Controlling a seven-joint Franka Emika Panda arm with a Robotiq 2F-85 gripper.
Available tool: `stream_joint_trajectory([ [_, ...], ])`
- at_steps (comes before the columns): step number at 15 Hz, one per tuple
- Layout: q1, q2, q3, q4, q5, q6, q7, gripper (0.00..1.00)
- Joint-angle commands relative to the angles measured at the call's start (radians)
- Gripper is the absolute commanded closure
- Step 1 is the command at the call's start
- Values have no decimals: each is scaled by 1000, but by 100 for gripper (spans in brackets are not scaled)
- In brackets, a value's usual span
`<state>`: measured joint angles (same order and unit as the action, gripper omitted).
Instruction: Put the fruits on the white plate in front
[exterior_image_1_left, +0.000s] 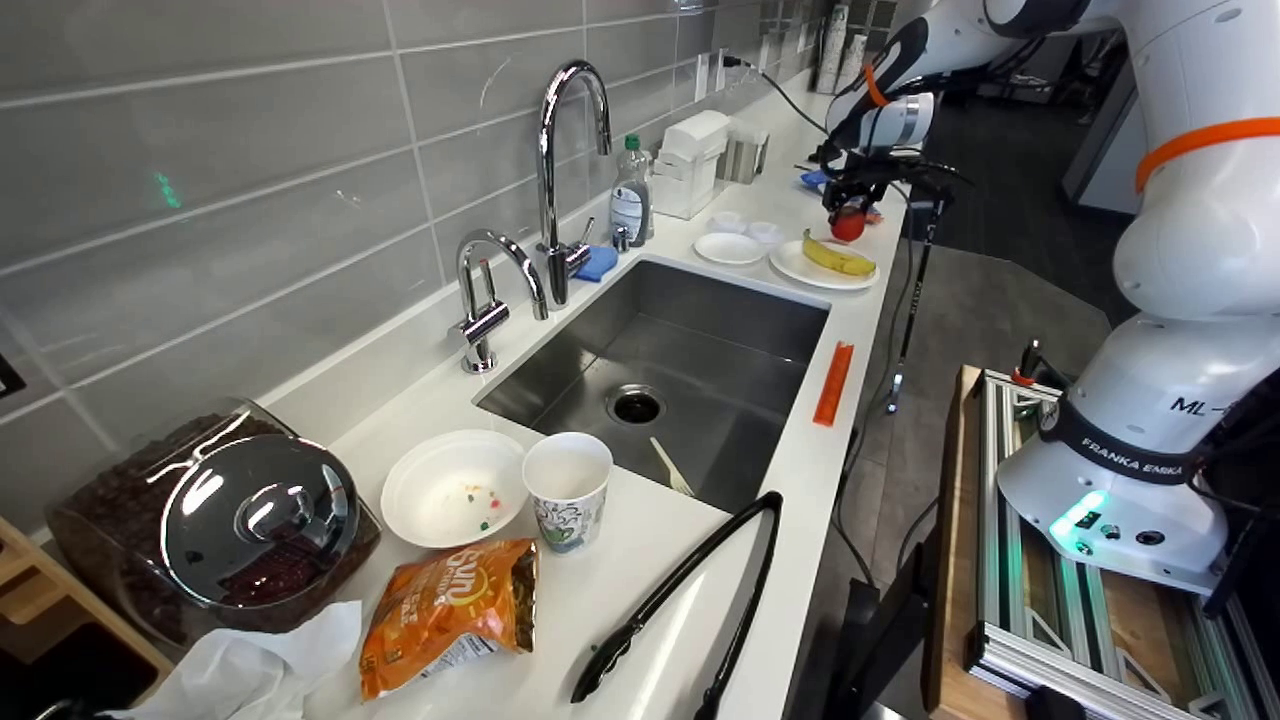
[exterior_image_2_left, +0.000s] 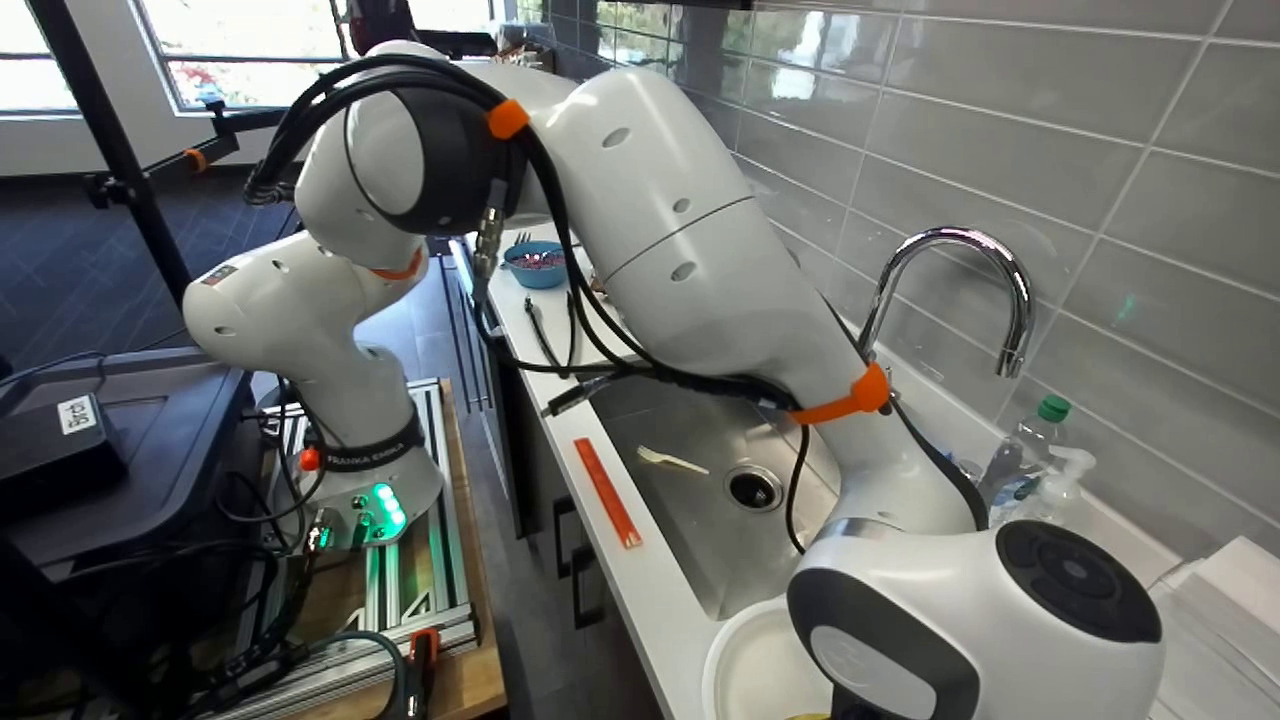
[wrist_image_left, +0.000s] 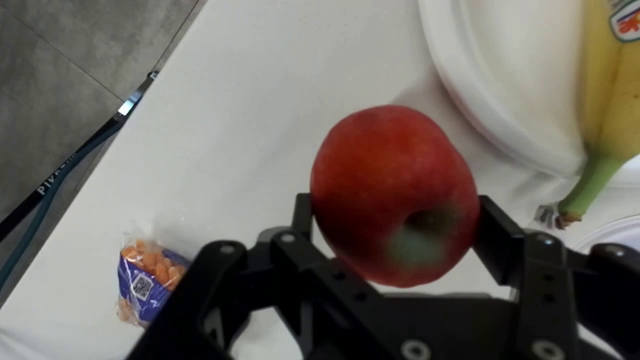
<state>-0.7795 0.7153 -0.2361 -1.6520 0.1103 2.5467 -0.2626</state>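
Observation:
My gripper (wrist_image_left: 392, 212) is shut on a red apple (wrist_image_left: 387, 175), with one finger on each side of it. In an exterior view the apple (exterior_image_1_left: 848, 224) hangs under the gripper (exterior_image_1_left: 850, 203), just beyond the plate and apparently a little above the counter. The round white plate (exterior_image_1_left: 790, 262) stands on the counter past the sink; its rim also shows in the wrist view (wrist_image_left: 462, 70). A yellow banana (exterior_image_1_left: 838, 259) lies on the plate, its stem over the rim in the wrist view (wrist_image_left: 612, 110). In an exterior view the gripper is out of the picture and the arm hides most of the plate (exterior_image_2_left: 745, 660).
A smaller white plate (exterior_image_1_left: 728, 248) and small white bowls (exterior_image_1_left: 766, 232) stand beside the plate. A packet of orange pieces (wrist_image_left: 150, 280) lies on the counter near its edge. The sink (exterior_image_1_left: 690, 340), an orange strip (exterior_image_1_left: 833, 384) and a soap bottle (exterior_image_1_left: 631, 200) are nearby.

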Motion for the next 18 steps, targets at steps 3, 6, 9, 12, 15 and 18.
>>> stream_joint_trajectory([
  [3, -30, -120, 32, -97, -37, 5, -141, 48],
  [6, -41, -173, 66, -155, -38, -4, -250, 48],
  [9, -42, -225, 97, -226, -39, -12, -343, 48],
  [12, -34, -263, 122, -288, -22, -20, -414, 48],
  [15, -20, -295, 138, -337, -12, -12, -461, 48],
  [18, 1, -326, 146, -380, -11, -5, -497, 48],
])
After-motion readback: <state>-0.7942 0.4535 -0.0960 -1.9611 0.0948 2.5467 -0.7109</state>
